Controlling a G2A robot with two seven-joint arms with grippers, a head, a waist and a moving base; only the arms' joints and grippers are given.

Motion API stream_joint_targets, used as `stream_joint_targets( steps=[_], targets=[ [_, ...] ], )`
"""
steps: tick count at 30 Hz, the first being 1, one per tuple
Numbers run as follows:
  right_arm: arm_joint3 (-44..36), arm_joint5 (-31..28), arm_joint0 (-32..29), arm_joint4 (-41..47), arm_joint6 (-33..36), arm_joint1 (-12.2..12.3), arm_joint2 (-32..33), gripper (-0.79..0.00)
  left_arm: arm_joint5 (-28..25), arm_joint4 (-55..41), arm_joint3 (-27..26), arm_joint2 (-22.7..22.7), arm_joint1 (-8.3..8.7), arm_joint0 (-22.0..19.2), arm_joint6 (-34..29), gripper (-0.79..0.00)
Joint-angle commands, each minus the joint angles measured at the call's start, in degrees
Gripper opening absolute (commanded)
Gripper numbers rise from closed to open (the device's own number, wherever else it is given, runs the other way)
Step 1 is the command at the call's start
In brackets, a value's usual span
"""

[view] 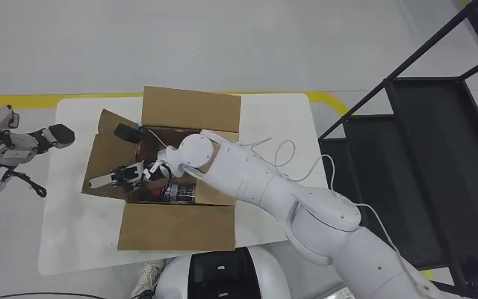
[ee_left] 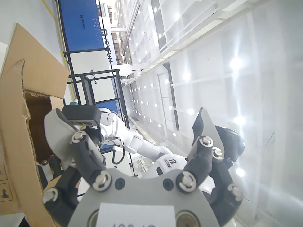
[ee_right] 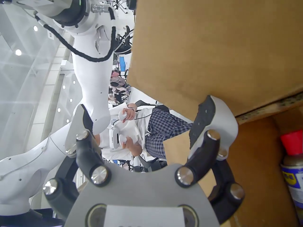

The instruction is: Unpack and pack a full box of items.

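Observation:
An open cardboard box (view: 179,108) stands on the white table (view: 276,119), flaps spread. My right arm comes in over the box, and its gripper (view: 106,179) hangs open over the left flap (view: 101,161) with nothing between its fingers. In the right wrist view the right gripper (ee_right: 144,114) faces a flap (ee_right: 213,43), and a red-capped spray can (ee_right: 292,166) lies on its side inside the box. Cans and a red item (view: 175,193) lie in the box bottom. My left gripper (view: 61,136) is off the table's left edge, open and empty (ee_left: 130,124), looking at the box's side (ee_left: 14,124).
A black block (view: 128,133) sits above the box's left rim, near the right wrist. A black metal staircase (view: 418,149) stands to the right of the table. Bare table surface lies to the right of the box and along the left edge (view: 63,224).

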Motion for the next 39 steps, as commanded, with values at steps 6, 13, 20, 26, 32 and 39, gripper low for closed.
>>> stream_joint_targets(
  steps=[6,13,20,26,32,39],
  targets=[
    [-1.2,-0.1,-1.7,-2.6,3.2,3.0,3.8,0.0,-0.6,1.0,1.1,2.4,-0.5,-1.7,-2.0,0.0],
    [-8.8,-0.8,-6.0,-3.2,5.2,6.4,8.7,0.0,-1.1,0.1,0.6,1.5,-0.67,-1.3,-2.8,0.0],
    [-15.0,-4.0,-9.2,-1.4,6.2,7.6,12.3,0.0,-1.6,-1.4,1.1,-0.8,-0.71,0.7,-2.7,0.0],
    [-14.7,-5.0,-8.0,-0.6,4.5,5.2,10.2,0.0,-2.7,-2.2,2.5,-3.3,-0.71,2.3,-1.9,0.0],
    [-6.7,-6.1,-4.8,-1.6,-1.2,0.1,5.4,0.0,-2.7,-3.7,2.9,-6.5,-0.59,4.1,-3.0,0.0],
    [3.5,-3.5,-1.9,-5.6,-6.8,-5.3,1.6,0.0,-1.0,-3.3,2.2,-7.0,-0.66,4.9,-3.8,0.0]
  ],
)
